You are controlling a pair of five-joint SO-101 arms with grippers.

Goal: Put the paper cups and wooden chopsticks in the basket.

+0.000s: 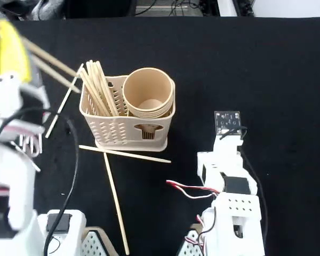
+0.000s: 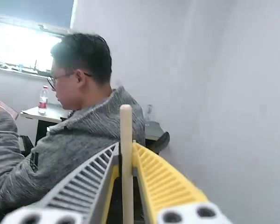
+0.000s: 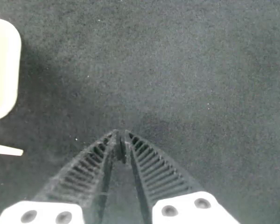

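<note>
The basket (image 1: 128, 133) sits a little toward 9 o'clock from the middle of the table (image 1: 277, 64) in the high view. The stacked paper cups (image 1: 148, 93) already stand in its 3 o'clock compartment. A bundle of chopsticks (image 1: 98, 88) leans in the 9 o'clock one.

Several sticks are not yet in, among them:
- A crosswise stick (image 1: 125, 153) lies just beside the basket's foot at 6 o'clock.
- A long stick (image 1: 116, 202) runs from there toward the 6 o'clock edge.
- A thin stick (image 1: 64, 104) lies at the basket's 9 o'clock, its far end near the rim.

Your left gripper (image 2: 126, 148) is raised at the basket's 10 o'clock, clamped on a held stick (image 2: 126, 122). The high view suggests two sticks jutting from it toward the basket, but I can't be sure.

Your right gripper (image 3: 120, 139) hangs low over bare table at the basket's 4 o'clock. Its jaws are pinched together on nothing.

Watch the free ends as you bring the load in. You grip it partway along, so it can swing in the jaws. If a tip meets the rim or the leaning bundle, it may lever sticks out or push the basket, which looks light, onto the crosswise stick. Let go too high and the stick may bounce out.
</note>
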